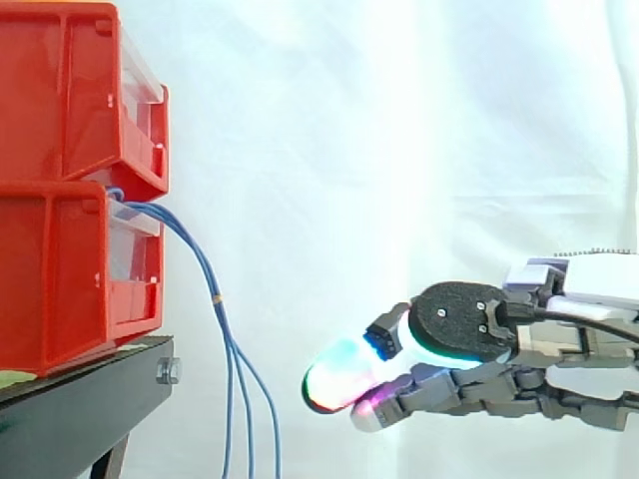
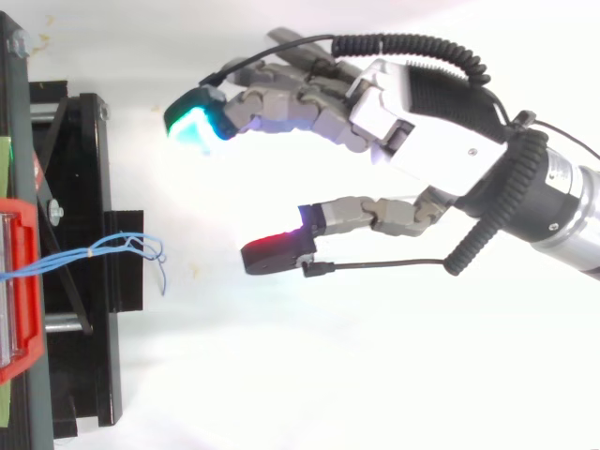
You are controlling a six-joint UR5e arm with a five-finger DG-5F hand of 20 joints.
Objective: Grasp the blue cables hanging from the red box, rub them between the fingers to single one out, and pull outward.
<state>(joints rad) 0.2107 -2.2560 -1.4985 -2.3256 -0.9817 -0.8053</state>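
Note:
Thin blue cables [image 1: 228,339] come out of the gap between the two stacked red bins [image 1: 60,190] and hang down past the black stand's edge. Seen from above, the blue cables [image 2: 112,248] run rightward from the bin and end in a small loop. My hand [image 1: 469,349] reaches in from the right, level with the lower part of the cables and a short gap away from them. From above, the hand [image 2: 375,122] is open: the fingers [image 2: 202,122] are spread wide from the thumb [image 2: 277,255], nothing between them.
The red bins rest on a black stand [image 1: 90,404] at the left, with a bolt at its corner. A white curtain hangs behind everything. In the top view the black stand [image 2: 89,281] lies along the left edge.

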